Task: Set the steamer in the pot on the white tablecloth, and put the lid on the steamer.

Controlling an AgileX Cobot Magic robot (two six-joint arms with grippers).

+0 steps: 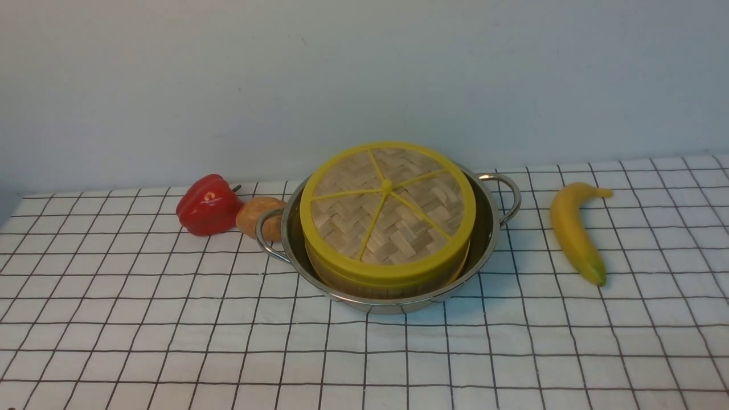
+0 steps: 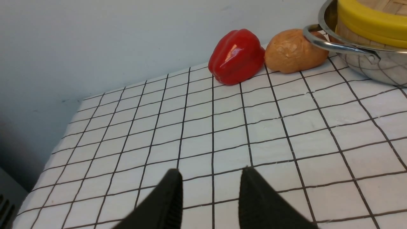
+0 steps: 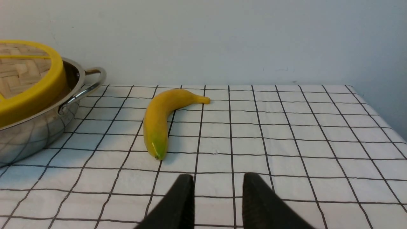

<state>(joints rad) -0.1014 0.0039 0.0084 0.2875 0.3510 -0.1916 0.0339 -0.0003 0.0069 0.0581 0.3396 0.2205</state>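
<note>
The steamer (image 1: 387,276) sits inside the pot (image 1: 484,239) on the white tablecloth (image 1: 171,341), and the lid (image 1: 388,208) rests on top of it, tilted slightly, so the task looks essentially done. The left gripper (image 2: 211,190) hangs low over bare cloth, its fingers (image 2: 171,197) released and holding nothing; the pot lies ahead of them and well apart, past a red pepper (image 2: 237,56) and a brown bun (image 2: 294,51). The right gripper (image 3: 219,194) is likewise spread and empty, with a banana (image 3: 160,119) just ahead and the pot farther off to one side. The woven lid looks light and stiff but thin; its yellow rim seems the safest hold. The polished pot is probably slippery, best taken by its loop handles.
</note>
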